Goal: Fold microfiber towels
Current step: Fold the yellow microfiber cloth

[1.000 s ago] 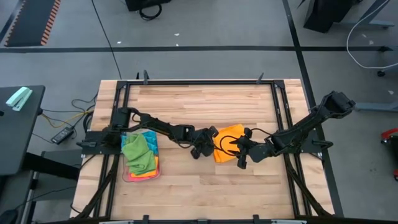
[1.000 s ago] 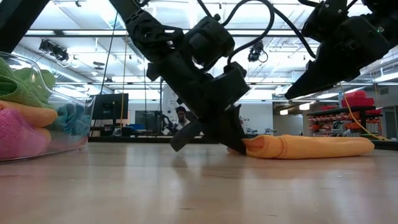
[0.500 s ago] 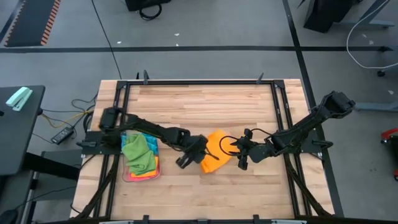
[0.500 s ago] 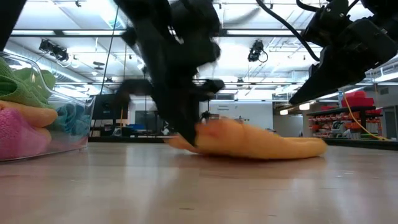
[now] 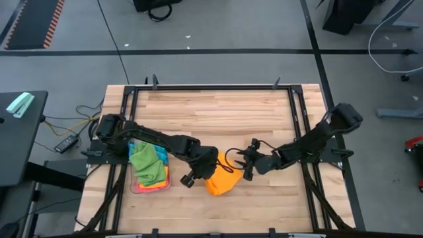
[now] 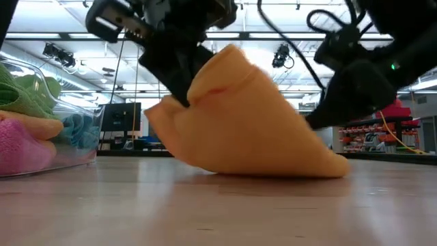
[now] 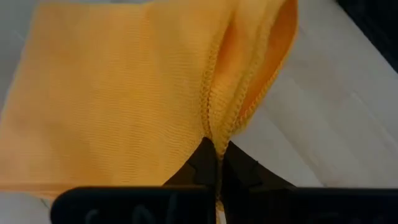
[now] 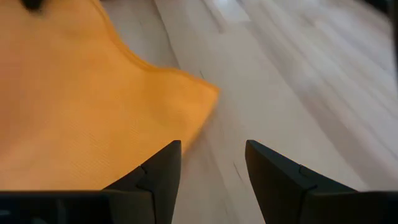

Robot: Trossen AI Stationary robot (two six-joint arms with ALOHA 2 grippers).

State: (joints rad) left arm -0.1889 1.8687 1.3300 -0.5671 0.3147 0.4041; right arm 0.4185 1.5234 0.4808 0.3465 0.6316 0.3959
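An orange microfiber towel [image 5: 223, 182] lies near the table's front middle, one part raised like a tent [image 6: 252, 126]. My left gripper [image 5: 202, 170] is shut on it at its left side. My right gripper [image 5: 247, 166] is open and empty just right of the towel; the cloth's corner [image 8: 186, 99] lies ahead of its fingers. Green [image 5: 145, 162], pink, blue and orange towels sit piled in the clear tray [image 5: 151, 190] at the left. My left gripper pinches the orange towel's stitched hem [image 7: 214, 124], where two hemmed edges run together between the fingers [image 7: 202, 163]. The fingers come slanting down from the table's left. The held part [image 6: 218, 61] is lifted; the rest drapes down, with its lower edge [image 6: 273, 171] on the table.
The clear tray [image 6: 68, 154] with its pile of towels stands at the left, close to my left arm. Bare wood lies at the far half of the table and at its near right. A black frame runs along the table's edges.
My left gripper has gone toward the table's near edge and a little left, closing on the orange towel. The towel, flat before, has slid with it, and its held part has risen into a tent. My right gripper has shifted a little left after it.
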